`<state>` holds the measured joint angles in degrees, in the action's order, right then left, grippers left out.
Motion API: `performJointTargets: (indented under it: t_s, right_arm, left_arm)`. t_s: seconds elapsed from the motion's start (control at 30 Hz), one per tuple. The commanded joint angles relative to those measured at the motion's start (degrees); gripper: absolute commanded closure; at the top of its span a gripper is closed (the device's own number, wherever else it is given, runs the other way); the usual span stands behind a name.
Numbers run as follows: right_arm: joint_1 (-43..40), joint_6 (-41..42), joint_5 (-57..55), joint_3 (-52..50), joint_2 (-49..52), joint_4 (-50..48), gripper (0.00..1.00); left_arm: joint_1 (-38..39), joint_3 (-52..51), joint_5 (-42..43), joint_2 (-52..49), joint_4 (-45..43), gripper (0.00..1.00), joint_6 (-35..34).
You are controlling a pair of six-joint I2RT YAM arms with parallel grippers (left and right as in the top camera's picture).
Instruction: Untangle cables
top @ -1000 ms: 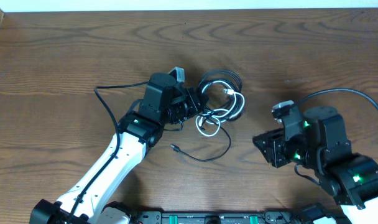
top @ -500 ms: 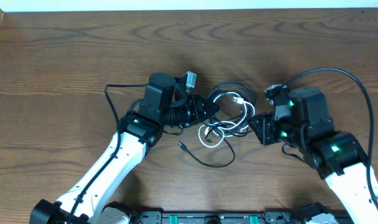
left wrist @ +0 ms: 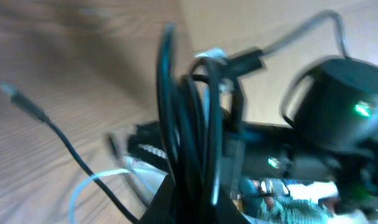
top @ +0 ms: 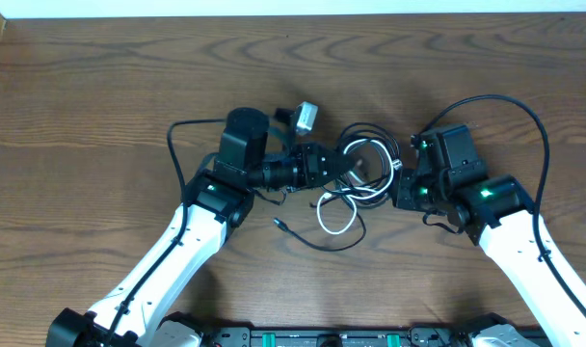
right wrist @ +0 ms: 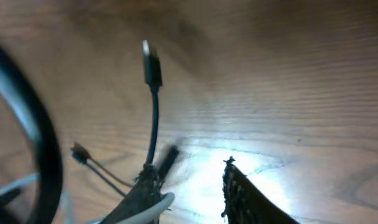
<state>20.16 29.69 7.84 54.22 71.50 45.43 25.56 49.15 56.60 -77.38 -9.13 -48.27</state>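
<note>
Black tail (top: pixel 283 225): nearest the near edge of the bench (top: pixel 100 77), about mid-width. Its plug end has been dragged a touch right.
White cable (top: pixel 343 196): just beyond, still looped through the black strands (no separation yet).
Left hand (top: pixel 343 168): clamped on the black coil (top: pixel 368 143), and it has hauled the whole bundle rightward.
Right hand (top: pixel 397 185): it has shifted a little and come down lower at the tangle's right flank, its fingers (right wrist: pixel 239 193) apart and holding nothing, with a plug end just beside one of them.
Meaning: both hands now bracket the knot, so a two-sided pull looks set up.
</note>
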Motion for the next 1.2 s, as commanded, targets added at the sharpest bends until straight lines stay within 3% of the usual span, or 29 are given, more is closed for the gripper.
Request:
performJointTargets:
  t_s: [0.0, 0.1, 0.23, 0.43, 0.6, 0.93, 1.03, 1.1, 1.17]
  right_arm:
    - [0.2, 3.3, -8.3, 0.4, 0.1, 1.1, 0.68]
    - [-0.3, 3.3, -8.3, 0.4, 0.0, 1.3, 0.62]
    - [-1.6, 3.6, -8.3, 0.4, -1.3, 1.8, 0.39]
    - [-6.2, 3.5, -9.9, 0.4, -7.8, 3.1, 0.27]
    - [-11.0, 3.6, -10.7, 0.4, -13.8, 4.1, 0.1]
    - [-12.8, 4.9, -6.5, 0.4, -18.5, 8.2, 0.03]
    - [-12.8, 2.7, -0.6, 0.4, -18.6, 8.2, 0.01]
    - [-12.8, 2.4, 3.9, 0.4, -18.6, 8.1, 0.02]
    - [-12.8, 1.0, 9.2, 0.4, -18.6, 7.8, 0.12]
  left_arm:
    - [-0.2, 0.6, 9.9, 0.3, -2.1, 0.92, 2.8]
    - [-0.2, 0.6, 9.8, 0.3, -1.5, 0.92, 7.0]
    - [-0.2, 0.6, 7.4, 0.3, 0.2, 0.92, 14.3]
    - [-0.2, 0.6, 4.4, 0.3, 3.0, 0.92, 15.3]
    - [-0.2, 0.6, 5.5, 0.3, 3.0, 0.92, 15.3]
    - [-0.2, 0.6, 0.4, 0.3, 2.8, 0.92, 14.1]
    - [-0.2, 0.6, -2.8, 0.3, 3.1, 0.92, 14.1]
    - [-0.2, 0.6, -4.5, 0.3, 3.1, 0.92, 13.9]
    - [-0.2, 0.6, -6.0, 0.3, 3.1, 0.92, 14.0]
